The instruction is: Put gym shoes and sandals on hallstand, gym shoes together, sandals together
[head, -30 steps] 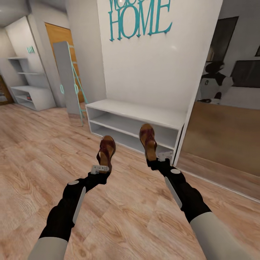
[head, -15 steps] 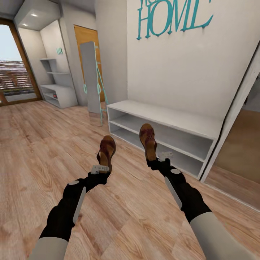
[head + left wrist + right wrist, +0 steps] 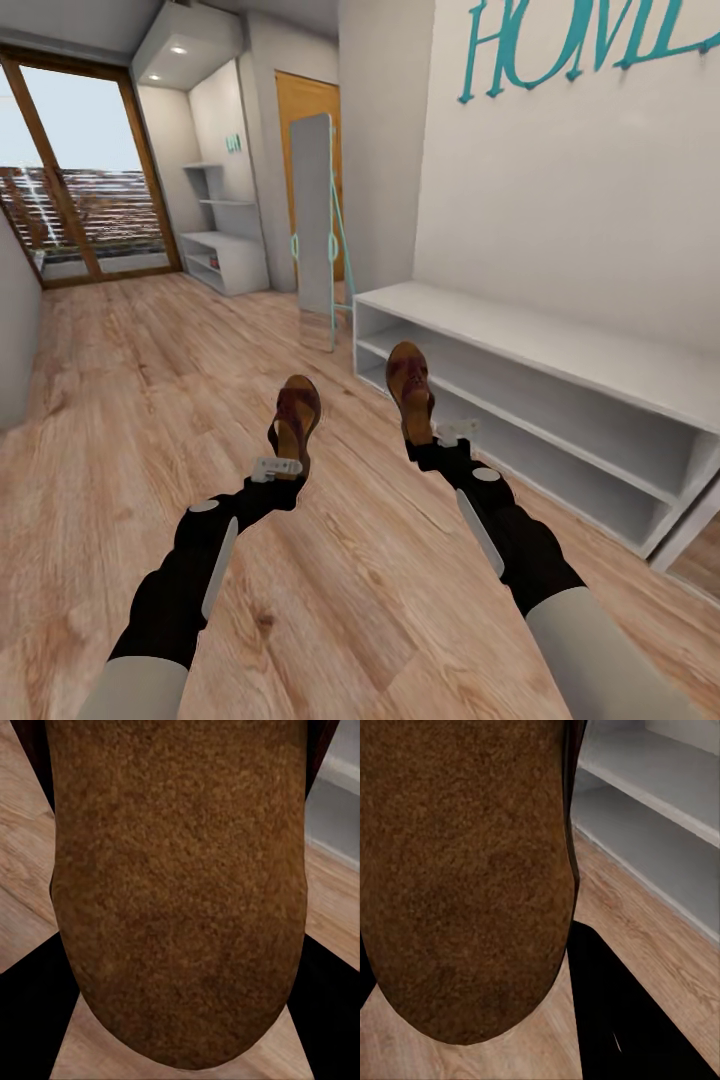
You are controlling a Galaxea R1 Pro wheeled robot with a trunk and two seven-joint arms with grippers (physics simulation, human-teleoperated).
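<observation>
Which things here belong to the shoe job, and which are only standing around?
Job:
- left sandal, held by left gripper
- right sandal, held by right gripper
- far hallstand
- floor

Not job:
- plain bench
- mirror
- HOME sign

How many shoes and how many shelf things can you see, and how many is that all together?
Brown sandals: 2, one in the left gripper, one in the right gripper (sandals)
White shelf units: 2 (hallstand, low bench)
Total: 4
</observation>
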